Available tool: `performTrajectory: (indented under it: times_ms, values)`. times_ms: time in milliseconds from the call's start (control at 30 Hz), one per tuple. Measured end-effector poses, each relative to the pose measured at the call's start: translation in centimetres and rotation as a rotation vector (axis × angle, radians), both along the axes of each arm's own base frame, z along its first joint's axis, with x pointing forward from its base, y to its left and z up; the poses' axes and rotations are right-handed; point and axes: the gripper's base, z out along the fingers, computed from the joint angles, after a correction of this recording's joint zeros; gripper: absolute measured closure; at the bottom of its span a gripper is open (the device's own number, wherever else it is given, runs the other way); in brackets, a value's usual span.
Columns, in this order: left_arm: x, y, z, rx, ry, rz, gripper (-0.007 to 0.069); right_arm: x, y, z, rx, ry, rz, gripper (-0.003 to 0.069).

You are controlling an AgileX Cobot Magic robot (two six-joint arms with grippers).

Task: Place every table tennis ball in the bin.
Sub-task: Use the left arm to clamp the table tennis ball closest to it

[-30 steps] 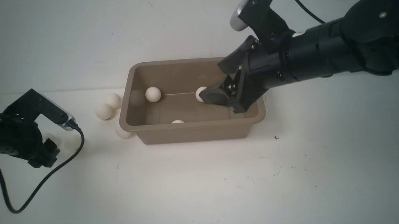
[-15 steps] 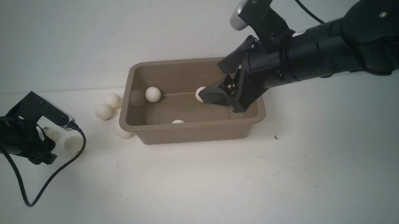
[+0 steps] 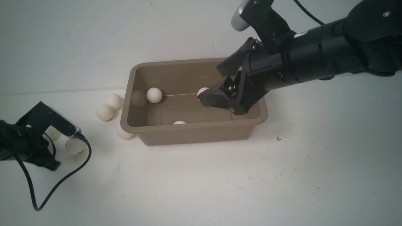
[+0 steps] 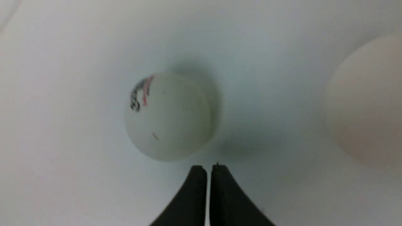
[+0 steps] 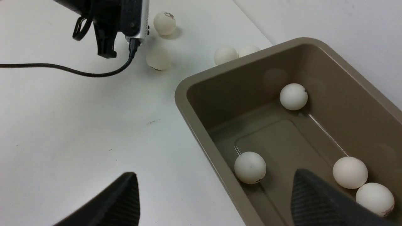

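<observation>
Five small matte white table tennis balls (image 3: 104, 112) are loose on the white table (image 3: 203, 186), all left of the taupe rectangular plastic bin (image 3: 195, 137) in the front view. There's a close pair by its left wall, one ball (image 3: 124, 133) tucked behind its lower-left corner, and two more down by the left gripper (image 4: 209, 168). That gripper's jaws are pinched together on nothing. The marked ball (image 4: 168, 116) sits just past the tips, not between them. A black cable (image 3: 56, 180) loops right beside it.

The right gripper (image 3: 215, 84) hangs spread wide and empty over the bin's right end, hiding part of a ball there. The table's lower half is wide open. The front view only gives three balls in the bin, but the right wrist view shows four.
</observation>
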Motion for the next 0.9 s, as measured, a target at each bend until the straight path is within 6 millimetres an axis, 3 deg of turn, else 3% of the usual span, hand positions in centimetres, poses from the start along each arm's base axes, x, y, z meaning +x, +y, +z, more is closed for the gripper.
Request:
performTrajectory:
  times_ms: [233, 333, 500, 733, 900]
  values:
    - [-0.4, -3.2, 6.9, 0.036, -0.197, -0.084, 0.0626, 0.0, 0.1, 0.1, 0.012, 0.001, 0.001, 0.0071]
    - [-0.7, -3.5, 8.6, 0.048, -0.255, -0.088, 0.0624, 0.0, 0.1, 0.1, 0.014, -0.003, 0.004, 0.0071]
    - [-0.9, -3.3, 8.8, 0.043, -0.249, -0.084, 0.055, 0.0, 0.1, 0.2, 0.02, -0.005, 0.006, 0.0072]
    - [-1.1, -3.3, 8.8, -0.206, -0.148, 0.025, 0.024, 0.0, 0.1, 0.2, 0.022, -0.005, 0.007, 0.0071]
    - [-1.0, -1.0, 10.2, -0.362, -0.106, 0.126, 0.0194, 0.0, 0.1, 0.2, 0.023, -0.004, 0.006, 0.0071]
